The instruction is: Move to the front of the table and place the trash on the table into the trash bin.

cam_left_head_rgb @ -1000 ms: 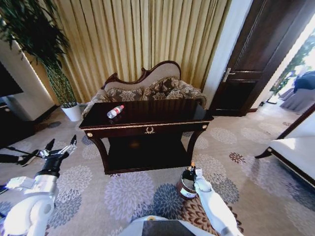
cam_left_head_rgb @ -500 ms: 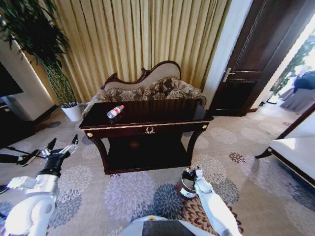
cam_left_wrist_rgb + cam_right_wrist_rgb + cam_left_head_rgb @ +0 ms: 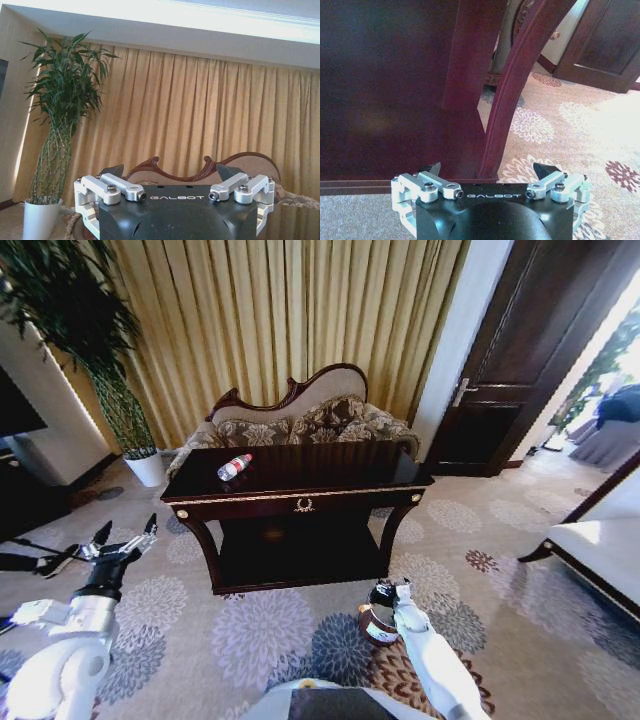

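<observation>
Patterned carpet underfoot, bottle (image 3: pixel 234 467) unmoved on dark surface (image 3: pixel 300 472), right gripper (image 3: pixel 392 592) now slightly lifted above bin (image 3: pixel 376 626), fingers spread, left gripper (image 3: pixel 125 537) still raised, fingers apart.

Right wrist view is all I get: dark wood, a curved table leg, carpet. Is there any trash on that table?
Observer: Yes. The head view shows a clear bottle with a red cap lying near the left end of the table.
Operator: Where is the bin?
Observer: The trash bin stands on the carpet in front of the table's right leg, just beside the right gripper.
Operator: And the other arm?
Observer: The left gripper hovers open, off to the table's left.
</observation>
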You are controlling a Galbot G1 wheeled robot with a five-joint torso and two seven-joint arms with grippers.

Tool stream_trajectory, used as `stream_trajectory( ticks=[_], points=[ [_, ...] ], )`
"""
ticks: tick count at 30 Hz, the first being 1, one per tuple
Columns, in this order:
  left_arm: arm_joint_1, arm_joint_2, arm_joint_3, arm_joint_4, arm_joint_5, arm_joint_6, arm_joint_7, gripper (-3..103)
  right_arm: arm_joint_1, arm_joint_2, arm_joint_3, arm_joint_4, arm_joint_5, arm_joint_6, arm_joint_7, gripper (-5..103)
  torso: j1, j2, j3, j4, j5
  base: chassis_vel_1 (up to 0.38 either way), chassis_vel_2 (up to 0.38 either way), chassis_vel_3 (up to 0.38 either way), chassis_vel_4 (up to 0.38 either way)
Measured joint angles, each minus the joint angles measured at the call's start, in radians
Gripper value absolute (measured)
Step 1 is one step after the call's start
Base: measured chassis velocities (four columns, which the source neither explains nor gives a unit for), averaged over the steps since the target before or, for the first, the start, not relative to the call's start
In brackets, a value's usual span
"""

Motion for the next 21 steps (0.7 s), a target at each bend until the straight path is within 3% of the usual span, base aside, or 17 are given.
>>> stream_trajectory(
  ticks=[21],
  points=[
    [-0.011, 0.015, 0.009, 0.002, -0.013, 0.003, 0.0, 100, -0.043, -0.014, 0.01, 0.146, 0.041, -0.027, 0.0, 100, 0.0, 0.0, 0.0, 0.0001, 0.0001, 0.0, 0.0, 0.0, 0.0]
  ],
)
